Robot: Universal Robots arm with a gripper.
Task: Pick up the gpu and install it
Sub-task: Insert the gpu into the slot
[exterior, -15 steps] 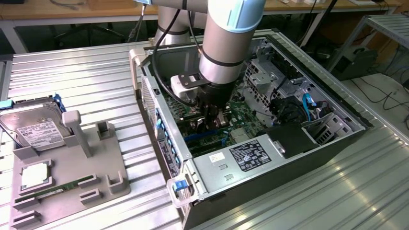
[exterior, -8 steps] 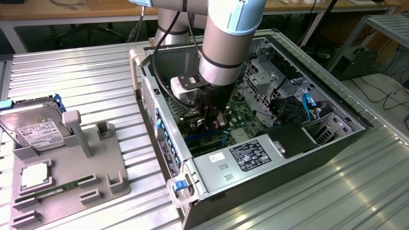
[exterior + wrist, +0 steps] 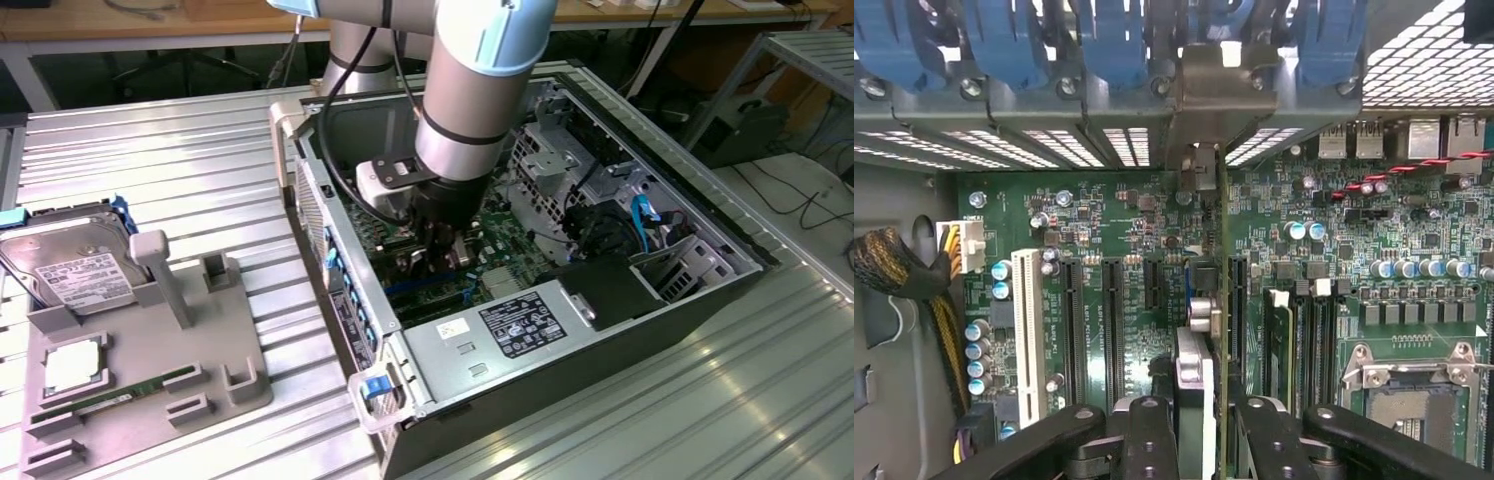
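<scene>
Wrist view, end effector [image 3: 1216, 420] gripping thin gpu [image 3: 1221, 300]

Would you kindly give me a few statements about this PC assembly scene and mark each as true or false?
1. The gripper is inside the open computer case. True.
2. The gpu lies on the grey holder outside the case. False: it is held edge-on between the fingers, above the motherboard.
3. A hard drive stands in the holder at the exterior view's left. True.
4. The gpu's metal bracket is near the case's rear slot openings. True.
5. The processor socket has a large cooler fitted. False: it is bare, with no cooler.
</scene>
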